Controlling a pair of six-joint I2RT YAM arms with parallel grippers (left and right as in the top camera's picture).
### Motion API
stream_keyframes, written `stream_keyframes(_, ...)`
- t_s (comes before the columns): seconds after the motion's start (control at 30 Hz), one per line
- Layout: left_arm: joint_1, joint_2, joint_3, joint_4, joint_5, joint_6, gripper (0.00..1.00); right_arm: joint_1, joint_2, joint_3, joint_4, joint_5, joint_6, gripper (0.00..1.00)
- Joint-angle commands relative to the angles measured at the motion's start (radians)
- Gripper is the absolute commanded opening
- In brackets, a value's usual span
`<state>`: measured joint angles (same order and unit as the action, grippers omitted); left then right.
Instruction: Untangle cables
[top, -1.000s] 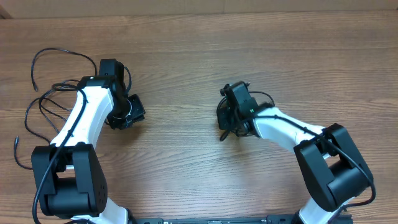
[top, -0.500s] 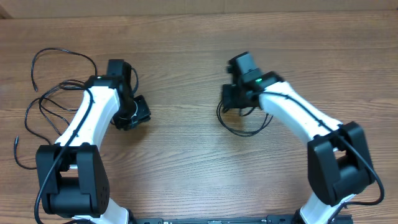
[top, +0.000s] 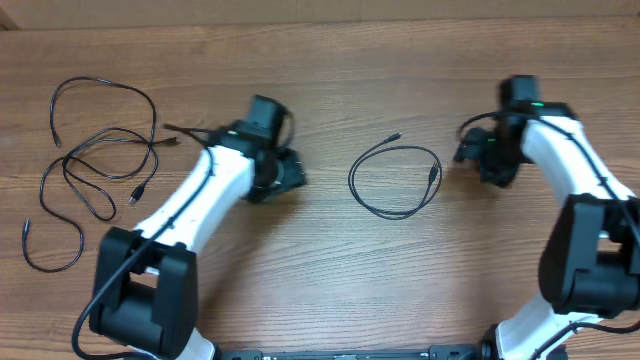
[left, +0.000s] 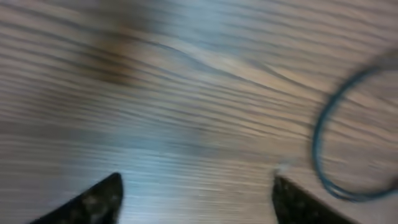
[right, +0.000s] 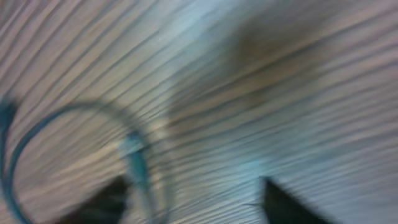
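One thin black cable (top: 395, 180) lies in a single loose loop at the table's middle, with a small plug end (top: 397, 136) pointing up and right. More cables (top: 100, 165) lie in overlapping loops at the far left. My left gripper (top: 290, 177) hovers just left of the middle loop and is open. The blurred left wrist view shows bare wood between its tips (left: 196, 179) and the loop (left: 320, 146) to the right. My right gripper (top: 478, 155) is open just right of the loop. In the right wrist view the cable's end (right: 134, 155) lies near the left finger (right: 112, 202), with nothing gripped.
The wooden table (top: 330, 270) carries nothing else. A separate cable curve (top: 45, 250) reaches toward the left edge. Both white arms stretch in from the front corners.
The right gripper opened, let go of the middle loop and drew away to the right. The left arm swung right from the tangle toward the middle and opened. The loop now lies flat.
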<state>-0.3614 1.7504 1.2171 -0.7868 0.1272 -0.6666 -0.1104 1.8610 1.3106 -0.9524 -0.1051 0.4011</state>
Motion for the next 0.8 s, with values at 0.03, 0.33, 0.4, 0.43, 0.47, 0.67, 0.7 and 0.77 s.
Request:
stream_keyframes(0.03,-0.130,-0.010,-0.005,0.058,-0.020,-0.029,0.84,-0.109,-0.002,-0.032,0.000,0.014,0.003,1.00)
stream_keyframes(0.33,-0.255,-0.005,-0.002,0.113,-0.032,0.010,1.00,-0.189,-0.002,-0.032,0.064,0.014,0.003,1.00)
stream_keyframes(0.4,-0.252,-0.005,0.018,0.091,-0.029,0.031,1.00,-0.189,-0.002,-0.032,0.085,0.014,0.003,1.00)
stream_keyframes(0.43,-0.248,-0.004,0.039,0.069,-0.029,0.047,1.00,-0.189,-0.002,-0.032,0.096,0.014,0.003,1.00)
stream_keyframes(0.47,-0.245,-0.004,0.057,0.049,-0.029,0.051,1.00,-0.189,-0.002,-0.032,0.102,0.014,0.003,1.00)
stream_keyframes(0.67,-0.241,0.022,0.185,-0.029,-0.038,0.061,0.98,-0.189,-0.002,-0.032,0.118,0.014,0.003,1.00)
stream_keyframes(0.7,-0.243,0.029,0.194,-0.024,-0.043,0.061,0.93,-0.189,-0.002,-0.032,0.118,0.014,0.003,1.00)
stream_keyframes(0.77,-0.251,0.053,0.194,0.002,-0.087,0.060,0.82,-0.189,-0.002,-0.032,0.118,0.014,0.003,1.00)
